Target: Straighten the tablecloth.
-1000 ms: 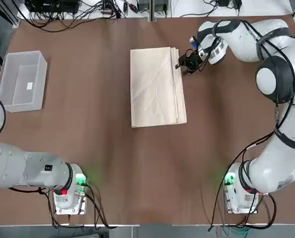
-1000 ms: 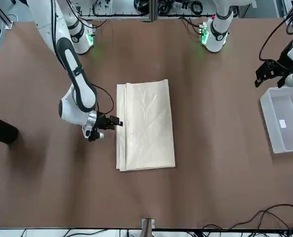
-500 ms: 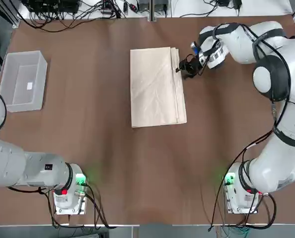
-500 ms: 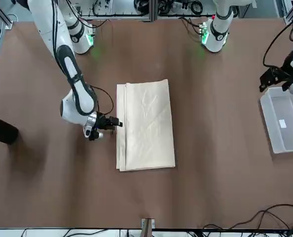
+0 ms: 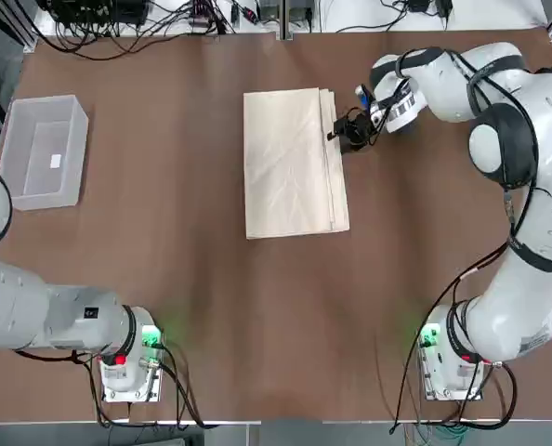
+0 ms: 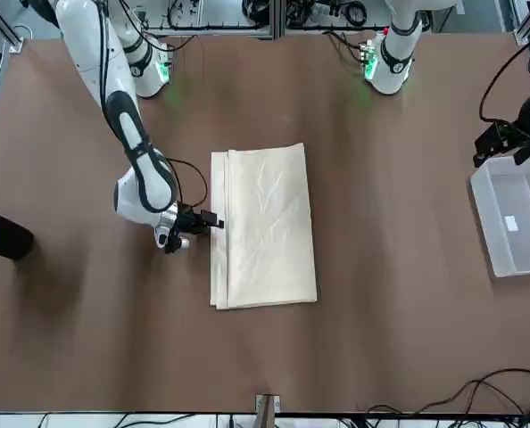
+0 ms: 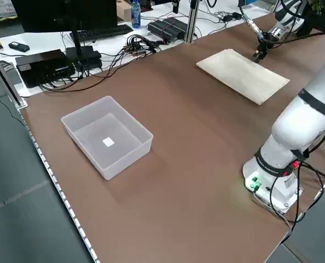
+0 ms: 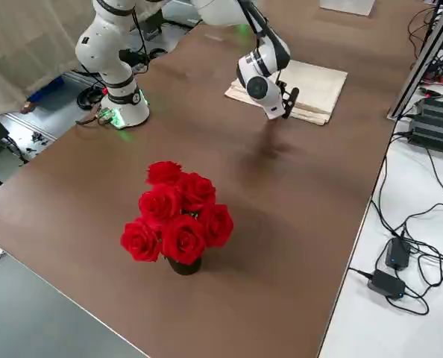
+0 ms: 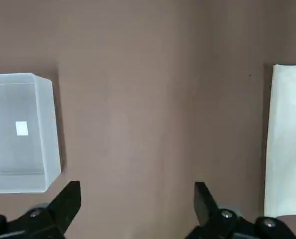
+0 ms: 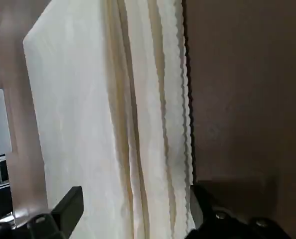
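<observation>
Top view shows the folded cream tablecloth point(image 5: 293, 163) lying flat near the middle of the brown table point(image 5: 192, 279), toward its far side. Right tool point(image 5: 339, 133) sits low at the cloth's layered long edge, fingers spread wide astride that edge and gripping nothing. Left tool point(image 6: 500, 147) hangs wide open and empty beside the clear plastic bin point(image 5: 39, 150), well apart from the cloth.

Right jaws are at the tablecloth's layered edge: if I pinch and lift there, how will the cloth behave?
The tablecloth looks thin and creased, so it will probably sag limply rather than lift flat. Its stacked scalloped edges lie loose, so the right gripper, jaws open beside them, may catch only some layers and the fold could fall open. It likely drags easily across the table.
</observation>
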Available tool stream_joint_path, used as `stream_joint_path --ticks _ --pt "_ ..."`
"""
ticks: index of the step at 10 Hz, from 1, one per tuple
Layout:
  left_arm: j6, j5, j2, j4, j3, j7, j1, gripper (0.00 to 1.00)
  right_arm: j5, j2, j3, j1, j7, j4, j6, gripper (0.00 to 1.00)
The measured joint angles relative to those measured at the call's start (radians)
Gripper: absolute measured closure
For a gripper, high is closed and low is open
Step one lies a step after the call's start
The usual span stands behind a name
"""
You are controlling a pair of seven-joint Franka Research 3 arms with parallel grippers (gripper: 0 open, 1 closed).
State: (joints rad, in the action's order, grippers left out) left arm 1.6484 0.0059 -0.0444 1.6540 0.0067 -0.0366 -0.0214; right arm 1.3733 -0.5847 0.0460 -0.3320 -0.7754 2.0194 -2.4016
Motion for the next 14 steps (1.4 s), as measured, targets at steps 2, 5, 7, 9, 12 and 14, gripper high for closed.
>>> stream_joint_path --ticks 2,5,7,9,12,14 --pt "0.001 0.000 0.010 -0.004 0.000 0.000 0.000 0.00 0.019 -0.004 0.001 -0.018 -0.002 -0.007 0.000 0.06" --pt "0.001 0.000 0.010 -0.011 0.001 0.000 0.000 0.00 0.046 -0.031 0.002 -0.056 -0.002 -0.030 -0.022 0.07" --pt "0.001 0.000 0.010 -0.013 0.001 -0.001 0.000 0.00 0.056 -0.038 0.002 -0.080 -0.003 -0.038 -0.047 0.16" --pt "0.001 0.000 0.010 -0.014 0.001 -0.001 0.001 0.00 0.057 -0.044 0.002 -0.085 -0.005 -0.043 -0.052 0.50" --pt "0.001 0.000 0.010 -0.014 0.001 -0.001 0.001 0.00 0.057 -0.049 0.001 -0.085 -0.033 -0.048 -0.051 0.96" --pt "0.001 0.000 0.010 -0.014 0.001 -0.001 0.001 0.00 0.057 -0.049 0.000 -0.084 -0.048 -0.049 -0.051 0.96"
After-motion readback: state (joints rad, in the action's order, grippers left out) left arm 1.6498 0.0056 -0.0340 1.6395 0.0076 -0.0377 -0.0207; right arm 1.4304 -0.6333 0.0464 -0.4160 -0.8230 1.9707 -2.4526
